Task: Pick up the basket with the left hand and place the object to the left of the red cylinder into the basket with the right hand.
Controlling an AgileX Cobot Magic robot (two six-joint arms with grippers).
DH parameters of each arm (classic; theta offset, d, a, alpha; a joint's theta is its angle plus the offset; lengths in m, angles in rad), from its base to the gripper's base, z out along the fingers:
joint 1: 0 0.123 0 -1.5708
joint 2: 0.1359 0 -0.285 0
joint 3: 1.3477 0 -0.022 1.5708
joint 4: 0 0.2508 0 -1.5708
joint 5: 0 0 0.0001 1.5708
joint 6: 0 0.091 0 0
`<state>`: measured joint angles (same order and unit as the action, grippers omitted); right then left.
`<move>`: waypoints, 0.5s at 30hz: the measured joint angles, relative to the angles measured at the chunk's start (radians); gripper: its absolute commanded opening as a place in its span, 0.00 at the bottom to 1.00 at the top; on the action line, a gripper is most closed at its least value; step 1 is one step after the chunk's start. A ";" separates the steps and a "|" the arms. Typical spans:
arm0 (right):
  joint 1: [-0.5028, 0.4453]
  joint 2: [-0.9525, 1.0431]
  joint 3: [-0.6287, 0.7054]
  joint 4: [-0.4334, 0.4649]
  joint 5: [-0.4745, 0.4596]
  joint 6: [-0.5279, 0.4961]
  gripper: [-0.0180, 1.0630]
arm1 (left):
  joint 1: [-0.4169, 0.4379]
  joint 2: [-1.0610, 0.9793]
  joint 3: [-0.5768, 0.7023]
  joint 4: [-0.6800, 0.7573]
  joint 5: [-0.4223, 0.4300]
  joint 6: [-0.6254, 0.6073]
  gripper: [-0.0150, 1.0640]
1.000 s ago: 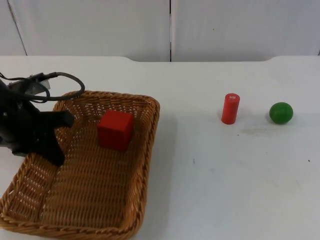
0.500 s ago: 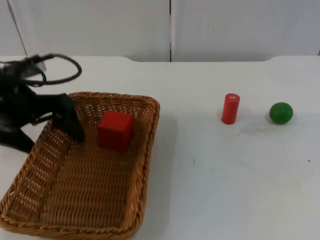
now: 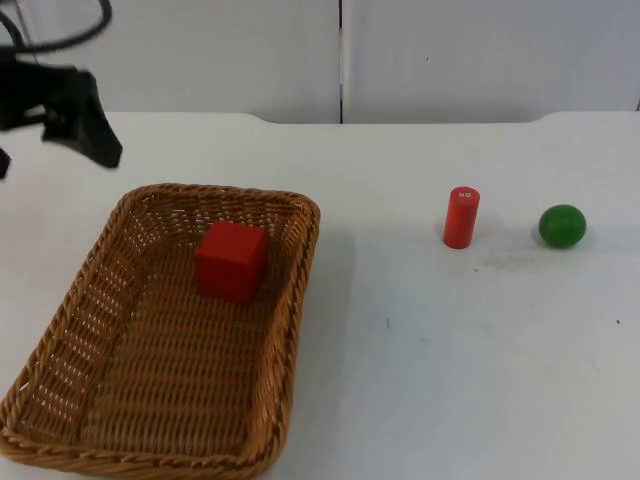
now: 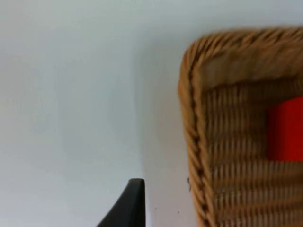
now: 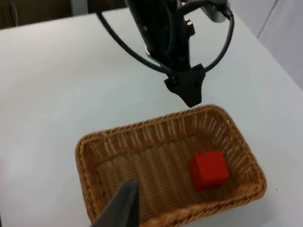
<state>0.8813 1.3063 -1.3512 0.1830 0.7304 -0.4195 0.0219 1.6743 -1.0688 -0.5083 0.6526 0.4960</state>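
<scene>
The wicker basket (image 3: 300, 290) rests on the white table at the left, with a red cube (image 3: 231, 260) lying inside near its far end. My left gripper (image 3: 50, 152) hangs open beyond the basket's far left corner, apart from the rim and holding nothing. The left wrist view has its black fingertip (image 4: 132, 203) beside the basket's rim (image 4: 189, 118) and the cube (image 4: 286, 127). The red cylinder (image 3: 461, 217) stands upright at the right. From high up, the right wrist view looks over the basket (image 5: 85, 156), the cube (image 5: 209, 169) and the left gripper (image 5: 187, 87), past my right gripper's fingertip (image 5: 125, 198).
A green ball (image 3: 562, 226) lies just right of the red cylinder. White table stretches between the basket and the cylinder and along the front right. The grey partition wall (image 3: 340, 55) closes the far edge.
My left gripper has opened, let go of the basket's left rim, and pulled up and back toward the far left corner. The basket and cube have stayed put.
</scene>
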 measured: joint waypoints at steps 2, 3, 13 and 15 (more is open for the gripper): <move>0.000 -0.003 0.000 0.000 -0.016 0.015 0.99 | 0.000 -0.062 0.000 0.009 0.015 -0.002 0.99; 0.000 -0.003 0.000 0.000 -0.016 0.015 0.99 | 0.000 -0.062 0.000 0.009 0.015 -0.002 0.99; 0.000 -0.003 0.010 0.000 -0.056 0.061 0.99 | 0.000 -0.321 0.029 0.014 0.063 -0.008 0.99; 0.000 -0.004 0.022 0.000 -0.061 0.063 0.99 | 0.000 -0.344 0.047 0.014 0.059 -0.008 0.99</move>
<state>0.8813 1.3019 -1.3297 0.1830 0.6692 -0.3563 0.0219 1.3299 -1.0219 -0.4941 0.7111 0.4879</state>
